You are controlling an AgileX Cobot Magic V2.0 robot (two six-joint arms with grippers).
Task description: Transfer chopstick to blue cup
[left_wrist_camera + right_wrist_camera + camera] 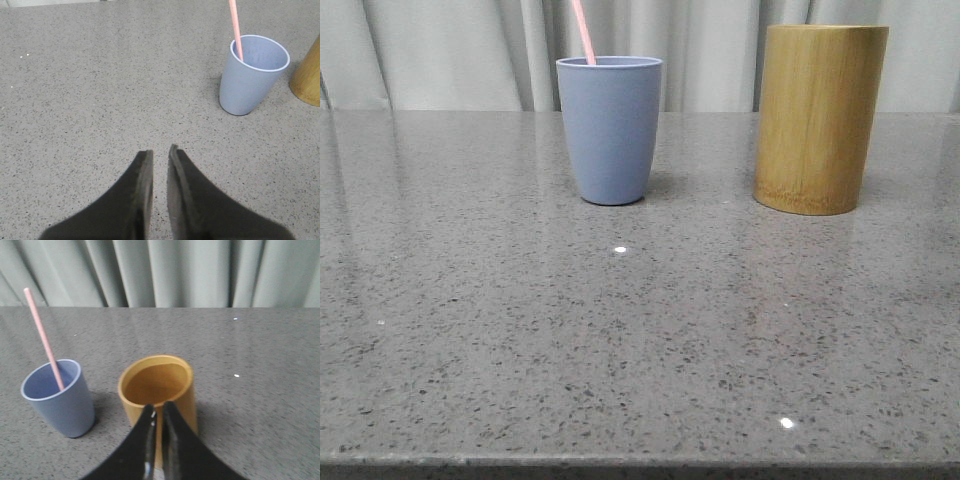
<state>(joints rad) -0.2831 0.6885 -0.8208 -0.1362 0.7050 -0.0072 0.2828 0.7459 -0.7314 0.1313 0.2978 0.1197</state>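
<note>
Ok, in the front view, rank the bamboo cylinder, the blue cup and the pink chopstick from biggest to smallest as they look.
1. bamboo cylinder, tallest and widest.
2. blue cup, shorter and narrower.
3. chopstick, a thin sliver above the cup's rim; the rest is hidden or out of frame.
Cup and cylinder stand about equally far away.

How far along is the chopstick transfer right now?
Looks done: one pink chopstick stands in the blue cup, and the bamboo holder shows empty inside. Neither the left end effector nor the right end effector holds anything. Nothing visible remains.
</note>
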